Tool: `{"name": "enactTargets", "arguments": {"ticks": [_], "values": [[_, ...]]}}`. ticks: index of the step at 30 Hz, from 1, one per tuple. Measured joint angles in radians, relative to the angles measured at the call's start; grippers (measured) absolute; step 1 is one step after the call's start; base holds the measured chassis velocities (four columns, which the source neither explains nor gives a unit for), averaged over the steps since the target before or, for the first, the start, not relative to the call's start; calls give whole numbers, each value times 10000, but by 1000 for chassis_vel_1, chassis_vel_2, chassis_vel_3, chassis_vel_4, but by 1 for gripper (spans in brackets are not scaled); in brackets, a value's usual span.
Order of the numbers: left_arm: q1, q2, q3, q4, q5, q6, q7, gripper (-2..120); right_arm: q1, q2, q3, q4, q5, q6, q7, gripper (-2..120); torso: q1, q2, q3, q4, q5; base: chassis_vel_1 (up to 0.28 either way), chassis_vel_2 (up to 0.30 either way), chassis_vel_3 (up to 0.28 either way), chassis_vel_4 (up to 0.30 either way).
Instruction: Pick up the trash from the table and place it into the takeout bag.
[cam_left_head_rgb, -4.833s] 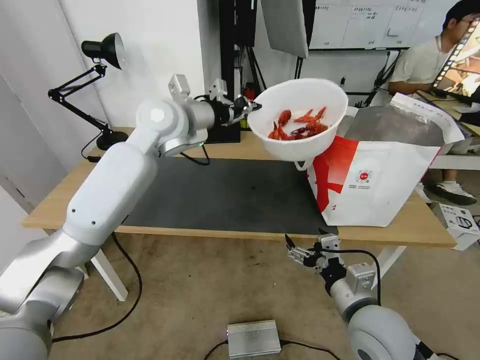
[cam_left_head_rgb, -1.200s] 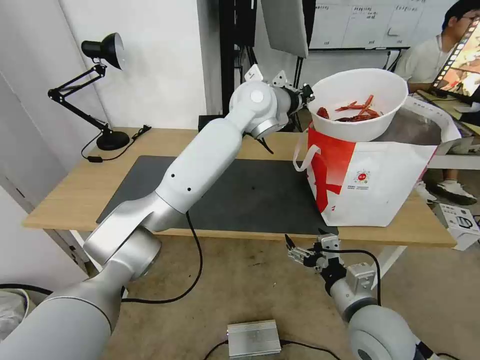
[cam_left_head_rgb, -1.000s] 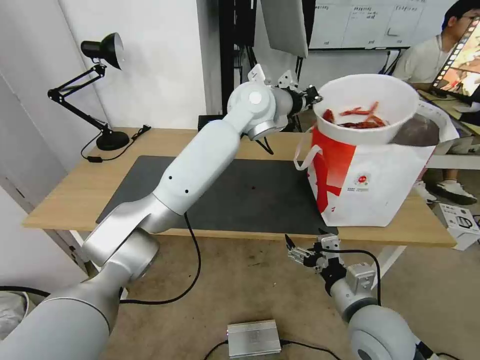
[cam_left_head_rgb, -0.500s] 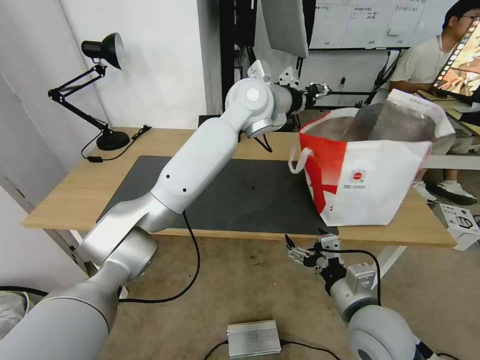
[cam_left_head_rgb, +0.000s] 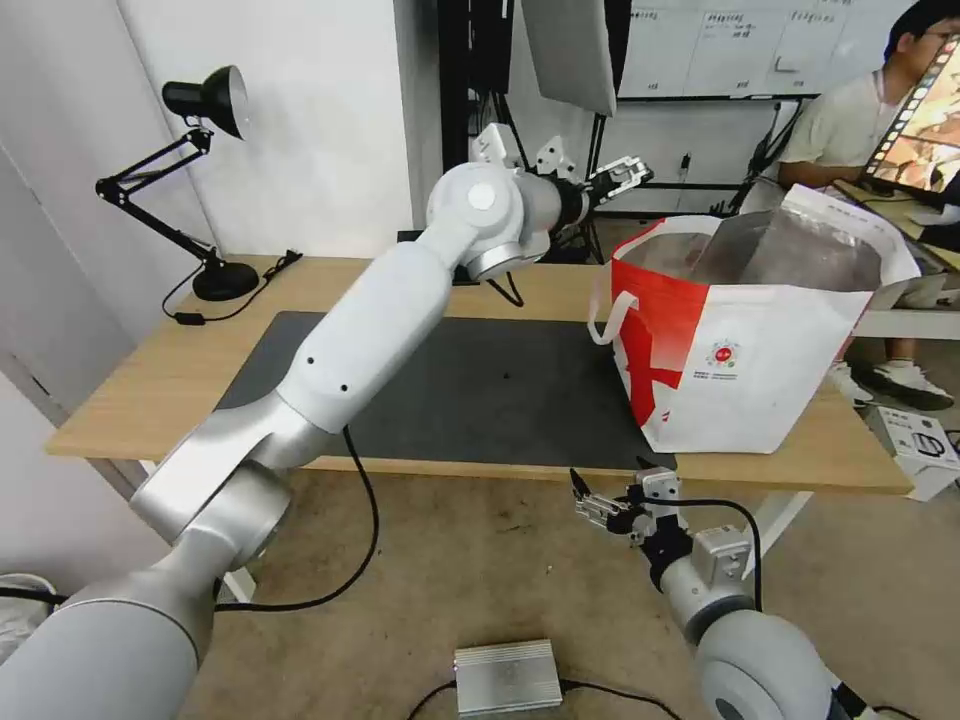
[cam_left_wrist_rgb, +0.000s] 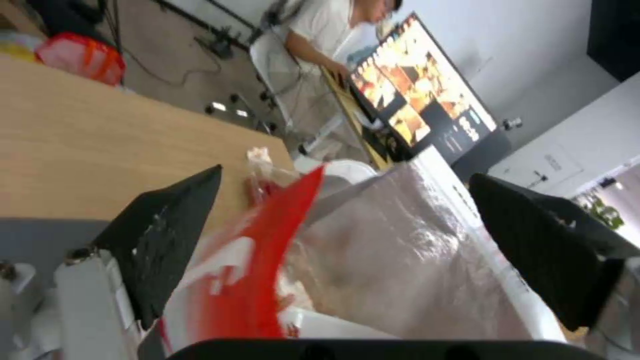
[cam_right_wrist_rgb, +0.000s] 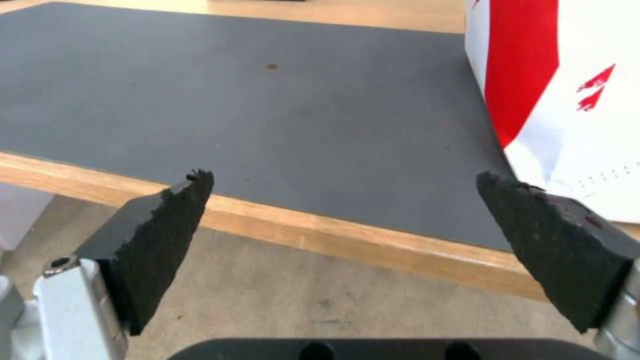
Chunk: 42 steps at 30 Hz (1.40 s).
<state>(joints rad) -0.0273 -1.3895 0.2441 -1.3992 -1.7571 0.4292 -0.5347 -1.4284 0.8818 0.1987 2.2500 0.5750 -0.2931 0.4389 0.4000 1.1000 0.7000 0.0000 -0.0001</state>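
Both of your grippers are spread wide and hold nothing. Your left gripper (cam_left_head_rgb: 622, 176) hangs just beyond the takeout bag's (cam_left_head_rgb: 760, 370) left rim, above the light-wood table (cam_left_head_rgb: 140, 385); the bag's crinkled silver foil lining (cam_left_wrist_rgb: 407, 265) gapes below it. Your right gripper (cam_left_head_rgb: 592, 503) waits below the table's front edge, near the matte grey mat (cam_right_wrist_rgb: 267, 95).

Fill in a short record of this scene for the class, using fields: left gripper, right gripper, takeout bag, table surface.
left gripper: open, raised beside the bag's mouth
right gripper: open, parked low, in front of the table edge
takeout bag: upright on the table's right end, mouth open, foil lining showing
table surface: dark grey mat, black desk lamp at back left
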Motion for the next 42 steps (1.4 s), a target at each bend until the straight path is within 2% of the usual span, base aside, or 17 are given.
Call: {"name": "enactTargets", "arguments": {"ticks": [6, 8, 9, 11, 12, 14, 18, 20, 21, 23, 27, 29, 30, 32, 35, 39, 42], "values": [[862, 746, -24, -945, 805, -359, 479, 100, -1, 0, 0, 0, 0, 0, 0, 100, 0, 0, 0, -3, 0, 0, 0, 0, 0], [1434, 1512, -82, -1668, 966, -560, 718, 100, 0, 0, 0, 0, 0, 0, 0, 100, 0, 0, 0, -1, -1, 0, 0, 0, 0], [1434, 1512, -82, -1668, 966, -560, 718, 100, 0, 0, 0, 0, 0, 0, 0, 100, 0, 0, 0, -1, -1, 0, 0, 0, 0], [1913, 2268, -315, -2301, 998, -597, 888, 100, 0, 0, 0, 0, 0, 0, -2, 100, -1, 0, 0, 3, -3, 0, 0, 0, 0], [1913, 2268, -315, -2301, 998, -597, 888, 100, 0, 0, 0, 0, 0, 0, -2, 100, -1, 0, 0, 3, -3, 0, 0, 0, 0], [2407, 3044, -589, -2965, 1212, -616, 1146, 100, 0, 0, 2, 0, 0, 1, 0, 100, 0, 0, 0, 1, -3, 0, 0, 0, 0], [2698, 3454, -842, -3359, 1287, -632, 1242, 100, 0, 0, 1, 0, 0, 0, -2, 100, 0, 0, -1, 2, -3, 0, 0, 0, 0], [3150, 4028, -1222, -3836, 1607, -639, 1397, 100, 0, -1, 2, 0, 0, 0, -1, 100, 0, 1, -1, -1, -2, 0, 0, 0, 0], [3150, 4028, -1222, -3836, 1607, -639, 1397, 100, 0, -1, 2, 0, 0, 0, -1, 100, 0, 1, -1, -1, -2, 0, 0, 0, 0], [3783, 4629, -1557, -4282, 2661, -700, 1857, 100, 0, 0, 0, 0, 0, 0, -1, 100, 0, 0, -1, 1, 1, 0, 0, 0, 0], [4420, 5003, -2011, -4668, 3272, -763, 2054, 100, 0, 0, 0, 0, 0, 0, -3, 100, -1, 1, -2, -2, -2, 0, 0, 0, 0], [5232, 5435, -2452, -4945, 4155, -1039, 2416, 100, 0, 0, 0, 0, 1, 0, -1, 100, 0, 1, -1, 0, -1, 0, 0, 0, 0], [5232, 5435, -2452, -4945, 4155, -1039, 2416, 100, 0, 0, 0, 0, 1, 0, -1, 100, 0, 1, -1, 0, -1, 0, 0, 0, 0], [5973, 5812, -2932, -5128, 5141, -1423, 2767, 100, 0, -1, 0, 0, 0, 0, -1, 100, -1, 1, -1, 0, 1, 0, 0, 0, 0], [6725, 6130, -3369, -5306, 6000, -1814, 3029, 100, 0, -1, -1, 0, 0, 0, -2, 100, -1, 0, -1, 2, -4, 0, 0, 0, 0], [7392, 6387, -3806, -5443, 6626, -2135, 3183, 100, 0, 0, -1, 0, 0, 0, -2, 100, -1, 0, -1, 0, 1, 0, 0, 0, 0], [8316, 6663, -4440, -5558, 7351, -2419, 3319, 100, -1, -1, -1, 0, 0, 0, -2, 100, -1, 0, -1, -2, 4, 0, 0, 0, 0]]}}
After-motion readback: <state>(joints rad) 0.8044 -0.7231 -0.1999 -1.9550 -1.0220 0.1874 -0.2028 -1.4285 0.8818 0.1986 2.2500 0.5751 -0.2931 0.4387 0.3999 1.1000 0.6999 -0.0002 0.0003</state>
